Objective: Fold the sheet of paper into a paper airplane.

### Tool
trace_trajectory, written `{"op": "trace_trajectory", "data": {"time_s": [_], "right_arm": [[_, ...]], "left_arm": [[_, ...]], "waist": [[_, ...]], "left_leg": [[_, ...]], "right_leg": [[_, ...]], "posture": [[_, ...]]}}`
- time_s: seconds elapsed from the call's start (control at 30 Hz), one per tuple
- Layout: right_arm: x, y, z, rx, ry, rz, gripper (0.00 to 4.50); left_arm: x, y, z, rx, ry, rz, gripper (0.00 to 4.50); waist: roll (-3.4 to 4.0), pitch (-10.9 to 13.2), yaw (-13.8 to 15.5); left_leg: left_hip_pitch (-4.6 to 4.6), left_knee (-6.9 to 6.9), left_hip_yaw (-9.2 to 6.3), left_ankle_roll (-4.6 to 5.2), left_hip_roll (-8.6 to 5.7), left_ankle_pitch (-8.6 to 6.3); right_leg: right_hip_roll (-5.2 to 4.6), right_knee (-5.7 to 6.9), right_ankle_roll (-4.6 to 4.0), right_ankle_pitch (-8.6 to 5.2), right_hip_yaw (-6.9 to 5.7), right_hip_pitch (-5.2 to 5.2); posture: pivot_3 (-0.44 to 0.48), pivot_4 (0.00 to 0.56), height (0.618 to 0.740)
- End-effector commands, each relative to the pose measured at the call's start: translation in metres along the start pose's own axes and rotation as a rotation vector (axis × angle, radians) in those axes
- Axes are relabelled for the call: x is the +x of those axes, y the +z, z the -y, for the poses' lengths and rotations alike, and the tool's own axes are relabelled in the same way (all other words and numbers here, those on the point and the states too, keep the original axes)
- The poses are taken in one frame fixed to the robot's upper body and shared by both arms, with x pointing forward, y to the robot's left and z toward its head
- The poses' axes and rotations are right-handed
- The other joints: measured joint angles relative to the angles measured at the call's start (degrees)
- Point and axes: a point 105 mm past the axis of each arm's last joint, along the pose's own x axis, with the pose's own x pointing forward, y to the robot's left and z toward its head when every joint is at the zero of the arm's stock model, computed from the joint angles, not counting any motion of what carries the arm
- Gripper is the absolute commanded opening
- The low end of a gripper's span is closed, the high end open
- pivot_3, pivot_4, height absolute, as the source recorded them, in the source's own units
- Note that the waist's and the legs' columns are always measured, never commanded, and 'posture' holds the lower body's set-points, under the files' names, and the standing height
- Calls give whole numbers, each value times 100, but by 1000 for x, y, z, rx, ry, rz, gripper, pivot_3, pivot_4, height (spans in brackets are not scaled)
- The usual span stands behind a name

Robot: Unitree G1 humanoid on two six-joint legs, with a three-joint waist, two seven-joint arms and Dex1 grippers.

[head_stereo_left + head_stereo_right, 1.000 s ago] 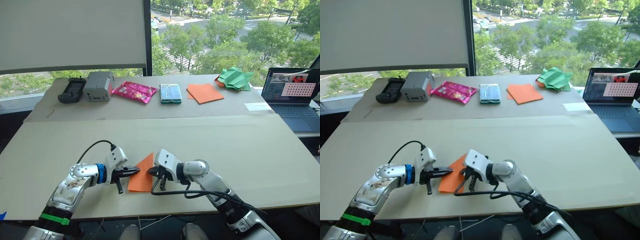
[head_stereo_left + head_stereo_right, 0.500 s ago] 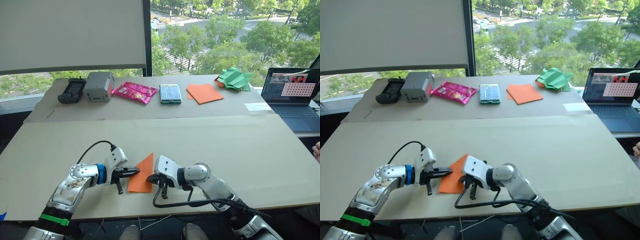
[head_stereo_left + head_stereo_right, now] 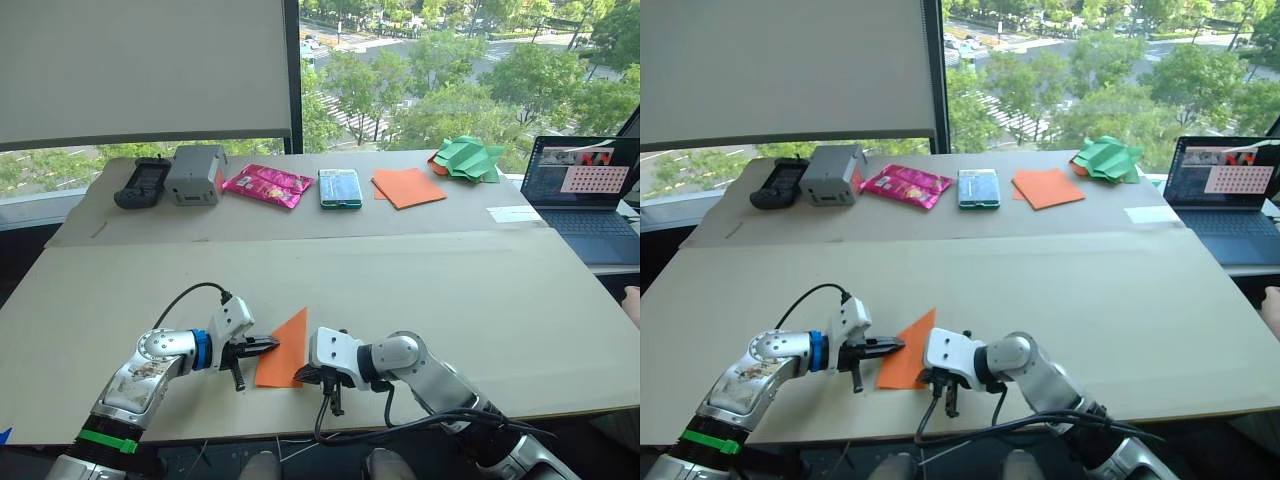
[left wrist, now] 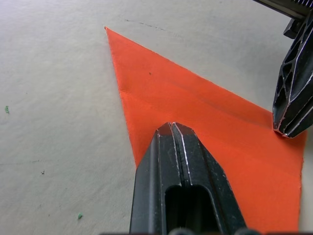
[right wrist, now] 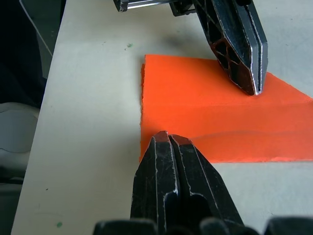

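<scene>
The right gripper (image 3: 322, 377) has slid back along the right edge of the sheet of paper (image 3: 283, 350), now at its near right corner, jaws closed and empty, pressing flat. The left gripper (image 3: 268, 346), jaws also closed, pins the paper's left edge to the worktop (image 3: 450, 290). The paper lies as a folded wedge; likely a crease being run down, airplane far from finished.

R gripper (image 3: 304, 374) slid toward near table edge, now at paper's (image 3: 283, 350) bottom corner.
</scene>
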Motion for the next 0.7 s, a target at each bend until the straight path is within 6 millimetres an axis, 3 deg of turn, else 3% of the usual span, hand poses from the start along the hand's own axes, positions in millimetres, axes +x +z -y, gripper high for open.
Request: {"op": "trace_trajectory", "data": {"time_s": [0.03,0.3,0.43,0.57,0.7], "right_arm": [[10,-47,-44,114,175,-168,0],[9,-46,-56,88,213,-172,0],[8,-42,-52,79,184,-152,0],[-6,-17,-26,70,67,-34,0],[-34,24,0,94,-66,157,0]], "left_arm": [[-4,-15,-1,-13,13,-65,24],[-4,-16,0,-14,9,-69,24],[-3,-16,0,-15,7,-66,24],[-3,-8,-3,-3,12,-41,24],[-14,20,-3,6,9,46,24]], "waist": [[-2,-3,0],[-8,-10,-3],[-10,-10,-3],[-13,-5,6],[-28,43,20]], "left_leg": [[0,-1,0,0,0,0],[2,-1,2,-7,1,-5],[5,-2,2,-8,1,-5],[4,-2,3,-8,1,-5],[-19,1,2,-8,1,-5]], "right_leg": [[0,-2,0,0,0,0],[-1,-6,0,-3,0,1],[-2,-6,0,-3,0,1],[-2,-6,0,-3,-1,0],[-2,-6,1,-3,-1,-10]], "posture": [[0,150,706],[0,150,706],[0,150,706],[0,150,706],[0,150,706]]}}
